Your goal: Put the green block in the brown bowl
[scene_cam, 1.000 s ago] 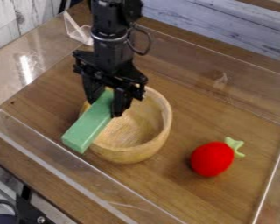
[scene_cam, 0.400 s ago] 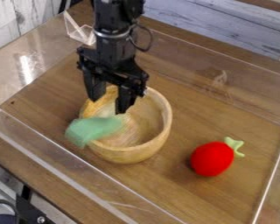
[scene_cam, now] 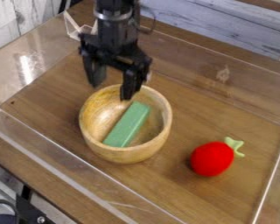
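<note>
I see the green block (scene_cam: 129, 125) lying flat inside the brown bowl (scene_cam: 161, 141), slanted across its floor, just below and slightly right of my claw (scene_cam: 115, 84). The claw hangs above the bowl's far rim, pointing straight down, its fingers spread apart and gripping nothing, clear of the block. Well off to the claw's lower right, a red strawberry toy (scene_cam: 213, 158) sits on the wooden tray (scene_cam: 241, 96).

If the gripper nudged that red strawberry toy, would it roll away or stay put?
The strawberry toy looks rounded, so it would probably roll or wobble, and may slip in a pinch. Its green stem sticks out sideways, likely stopping a roll early.
</note>
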Controlling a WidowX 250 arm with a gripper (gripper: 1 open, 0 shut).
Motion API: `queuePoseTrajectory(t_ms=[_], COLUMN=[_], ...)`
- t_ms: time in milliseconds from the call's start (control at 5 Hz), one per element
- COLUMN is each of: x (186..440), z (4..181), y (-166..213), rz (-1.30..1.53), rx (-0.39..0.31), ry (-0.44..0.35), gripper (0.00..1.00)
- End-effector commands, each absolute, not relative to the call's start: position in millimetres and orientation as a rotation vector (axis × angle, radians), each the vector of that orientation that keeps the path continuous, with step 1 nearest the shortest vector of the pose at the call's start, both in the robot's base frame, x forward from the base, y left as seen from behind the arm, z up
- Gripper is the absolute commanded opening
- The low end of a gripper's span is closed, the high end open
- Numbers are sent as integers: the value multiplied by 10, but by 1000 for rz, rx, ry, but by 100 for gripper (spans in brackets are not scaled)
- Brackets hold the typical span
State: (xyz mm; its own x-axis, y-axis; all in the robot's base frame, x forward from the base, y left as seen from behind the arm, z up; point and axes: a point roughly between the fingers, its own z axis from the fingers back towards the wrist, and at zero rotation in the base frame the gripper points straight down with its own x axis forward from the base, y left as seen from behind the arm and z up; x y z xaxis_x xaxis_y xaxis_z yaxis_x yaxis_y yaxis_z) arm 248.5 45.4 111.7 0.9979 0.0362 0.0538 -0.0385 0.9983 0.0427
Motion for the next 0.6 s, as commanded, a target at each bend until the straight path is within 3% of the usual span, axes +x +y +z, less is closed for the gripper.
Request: queuePoseTrajectory(t_ms=[0, 400], x=[2611, 2635], z=[1447, 1616], y=[398, 247], rz=[26, -23], rx=[63, 68], ry=[-137, -153], gripper=[100, 100])
